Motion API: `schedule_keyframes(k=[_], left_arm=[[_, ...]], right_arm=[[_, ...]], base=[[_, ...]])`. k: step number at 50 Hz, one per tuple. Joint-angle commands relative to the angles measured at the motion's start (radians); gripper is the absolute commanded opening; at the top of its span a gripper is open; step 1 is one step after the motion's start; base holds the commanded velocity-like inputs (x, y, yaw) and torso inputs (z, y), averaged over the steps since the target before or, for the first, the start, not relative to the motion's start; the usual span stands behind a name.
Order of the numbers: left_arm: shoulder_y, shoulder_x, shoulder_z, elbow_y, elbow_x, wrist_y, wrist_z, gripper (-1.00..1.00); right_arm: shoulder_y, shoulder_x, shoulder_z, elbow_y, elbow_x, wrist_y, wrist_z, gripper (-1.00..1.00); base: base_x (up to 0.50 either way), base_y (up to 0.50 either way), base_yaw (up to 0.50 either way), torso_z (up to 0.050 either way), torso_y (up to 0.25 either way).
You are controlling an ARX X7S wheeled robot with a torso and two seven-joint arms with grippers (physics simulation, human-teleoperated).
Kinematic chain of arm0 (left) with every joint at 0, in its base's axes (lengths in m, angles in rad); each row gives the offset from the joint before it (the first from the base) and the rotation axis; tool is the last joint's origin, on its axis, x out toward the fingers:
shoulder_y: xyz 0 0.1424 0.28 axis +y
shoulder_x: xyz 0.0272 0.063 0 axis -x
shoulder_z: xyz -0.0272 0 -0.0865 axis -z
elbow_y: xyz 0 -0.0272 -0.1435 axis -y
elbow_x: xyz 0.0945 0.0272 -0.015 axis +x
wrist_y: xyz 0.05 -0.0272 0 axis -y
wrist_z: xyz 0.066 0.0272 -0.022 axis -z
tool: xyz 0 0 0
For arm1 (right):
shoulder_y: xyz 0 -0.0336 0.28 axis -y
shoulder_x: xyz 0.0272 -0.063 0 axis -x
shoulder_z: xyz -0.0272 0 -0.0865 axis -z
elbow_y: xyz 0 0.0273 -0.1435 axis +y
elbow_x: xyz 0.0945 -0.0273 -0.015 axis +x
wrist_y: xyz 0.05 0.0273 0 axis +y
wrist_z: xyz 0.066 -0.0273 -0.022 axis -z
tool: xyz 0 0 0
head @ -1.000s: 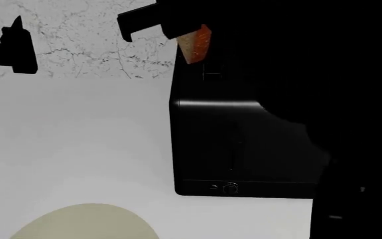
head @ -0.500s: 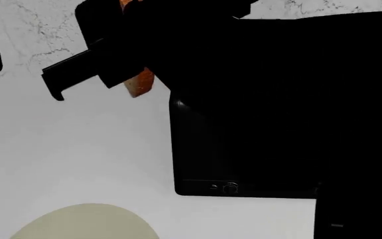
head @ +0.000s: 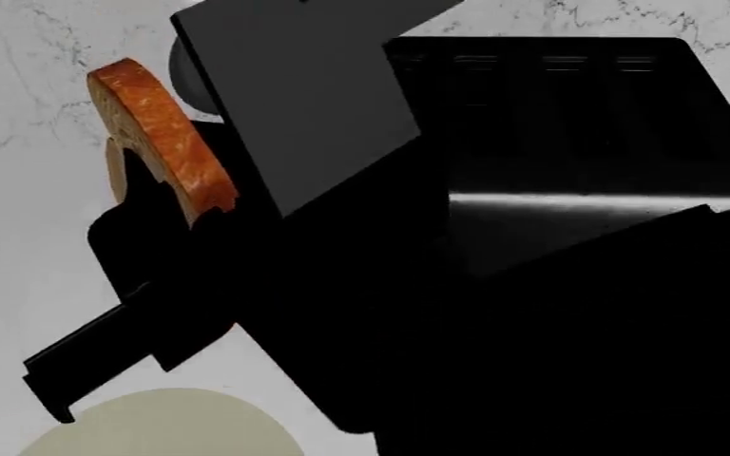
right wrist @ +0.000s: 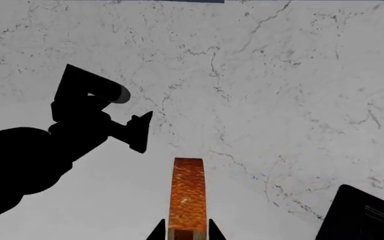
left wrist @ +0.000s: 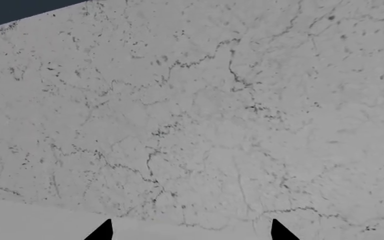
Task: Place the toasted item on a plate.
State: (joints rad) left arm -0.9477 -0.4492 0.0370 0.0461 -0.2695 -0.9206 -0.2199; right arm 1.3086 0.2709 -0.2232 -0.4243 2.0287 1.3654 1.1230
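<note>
Blocking most of the head view, the right arm's dark bulk covers the lower front of the black toaster point(head: 568, 114), so that part's hard to read. Only an edge of the plate point(head: 163, 423) peeks out, cut off below. The right gripper point(right wrist: 184, 235) is clenched on the toast point(head: 163, 142), carried edge-up above the counter, presumably heading plateward. The left gripper point(left wrist: 188, 230) looks spread, holding nothing.
</note>
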Motion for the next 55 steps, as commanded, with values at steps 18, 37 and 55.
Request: schedule_keyframes(k=[18, 37, 55], left_arm=[[0.020, -0.002, 0.005, -0.035, -0.001, 0.041, 0.009, 1.00], [0.038, 0.001, 0.008, -0.043, -0.001, 0.079, 0.013, 1.00], [0.035, 0.006, 0.026, -0.049, 0.002, 0.077, 0.011, 1.00]], right_arm=[[-0.190, 0.112, -0.066, -0.259, 0.218, -0.148, 0.151, -1.00], [-0.256, 0.091, -0.097, -0.300, 0.190, -0.163, 0.135, -1.00], [-0.290, 0.058, -0.128, -0.341, 0.185, -0.194, 0.122, -1.00]], base=[[0.00, 0.00, 0.00, 0.000, 0.000], [0.00, 0.00, 0.00, 0.000, 0.000], [0.00, 0.00, 0.00, 0.000, 0.000]])
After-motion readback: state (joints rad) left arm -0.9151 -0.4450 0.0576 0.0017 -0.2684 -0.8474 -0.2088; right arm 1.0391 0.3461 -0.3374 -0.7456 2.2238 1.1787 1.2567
